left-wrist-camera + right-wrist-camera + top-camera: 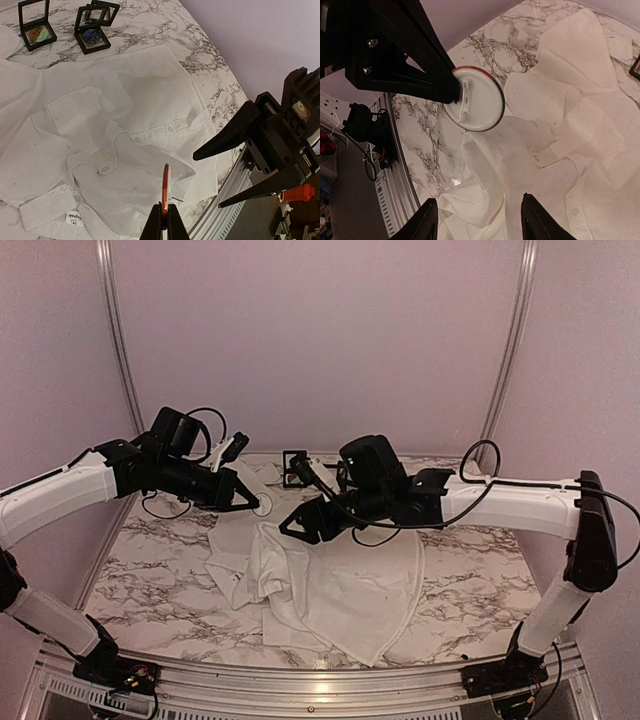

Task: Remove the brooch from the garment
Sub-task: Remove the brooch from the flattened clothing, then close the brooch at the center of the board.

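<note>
**Brooch clamped in left gripper, above the shirt**

Left gripper point(164, 210): black wedge fingers pinched tight on the brooch point(475, 100), holding it by the rim.

Brooch: flat round disc with a smooth white back and a straight pin bar across it. The rim is thin, red and dark. The left wrist view catches it edge-on (just a red sliver above the fingertips), so the front face can't be read in any view. It hangs in the air over the shirt point(330, 580), at the cloth's edge on the left arm's side. Can't tell whether the lower rim touches the fold under it.

Right gripper point(479, 199): jaws apart with nothing between them, hanging over the shirt near the brooch.

Shirt: thin white cloth, crumpled in soft folds in the middle of the table point(150, 560). The placket shows small round white buttons point(171, 129). A small printed label point(75, 218) sits near one edge, with text too small to read. In the overhead view both arms cover the upper part of the cloth.

Table: glossy white marble pattern with grey veins.

Three black square display frames point(35, 25) stand at the far side of the table. Something coloured sits inside them, too small to make out.
</note>
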### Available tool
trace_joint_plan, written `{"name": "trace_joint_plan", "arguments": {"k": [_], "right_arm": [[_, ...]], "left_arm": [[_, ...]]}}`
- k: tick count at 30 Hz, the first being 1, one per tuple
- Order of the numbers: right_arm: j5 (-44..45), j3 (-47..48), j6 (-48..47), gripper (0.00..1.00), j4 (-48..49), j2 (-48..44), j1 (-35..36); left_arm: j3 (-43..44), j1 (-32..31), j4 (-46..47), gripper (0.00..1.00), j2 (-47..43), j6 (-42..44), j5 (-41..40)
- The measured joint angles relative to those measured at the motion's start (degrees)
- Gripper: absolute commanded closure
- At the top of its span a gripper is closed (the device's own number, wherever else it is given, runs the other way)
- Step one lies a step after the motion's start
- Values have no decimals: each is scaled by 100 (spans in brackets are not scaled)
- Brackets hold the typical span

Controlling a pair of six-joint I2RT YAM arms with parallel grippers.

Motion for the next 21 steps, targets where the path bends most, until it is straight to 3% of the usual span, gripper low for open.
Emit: {"name": "trace_joint_plan", "arguments": {"k": [7,13,21], "right_arm": [[-761,-295,385,44,505,-614,-459],[-1491,-542,750,45,1003,-612,-737],[-2072,-555,1121,58,1600,-527,-741]], "left_arm": [[-28,-2,422,100,0,4,710],[-153,-46,811,100,9,-2,1246],[-162,-223,1154,100,188,-26,1600]]}}
